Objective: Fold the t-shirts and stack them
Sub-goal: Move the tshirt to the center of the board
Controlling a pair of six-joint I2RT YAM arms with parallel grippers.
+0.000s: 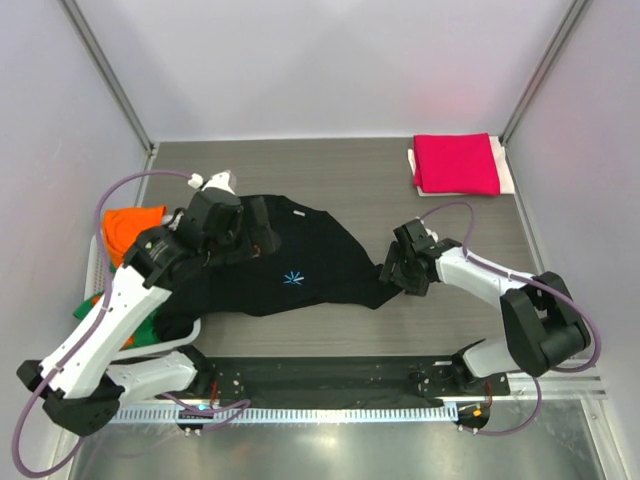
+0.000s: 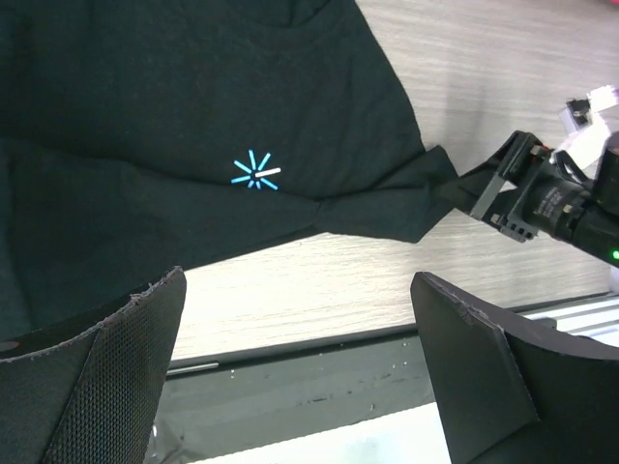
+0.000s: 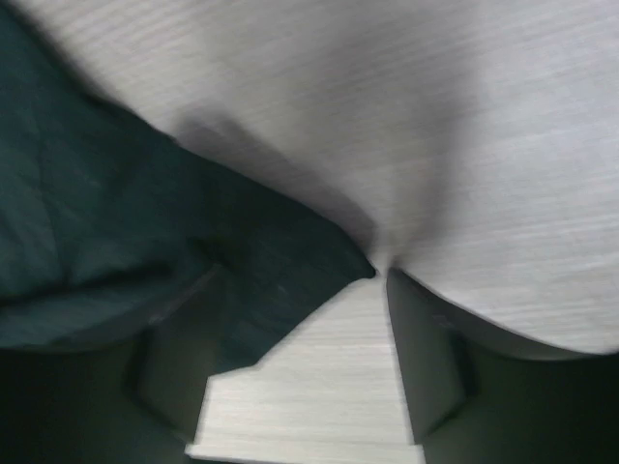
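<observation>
Loosely rumpled mid-table lies one black cloth t-shirt point(image 1: 300, 270) with a blue starburst print point(image 1: 293, 278), my left gripper point(image 2: 295, 290) wide above it, my right gripper point(image 1: 390, 268) parted around its corner, plus one folded crimson-pink t-shirt point(image 1: 457, 163) far right and one orange t-shirt point(image 1: 130, 225) and one green t-shirt point(image 1: 150, 330) bunched left.

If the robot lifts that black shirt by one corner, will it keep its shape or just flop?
Probably flop: the black t-shirt lies rumpled, its corner flat between the right tool's open fingers. Likely light: it looks thin. Pushed, it would probably wrinkle rather than slide whole.
</observation>
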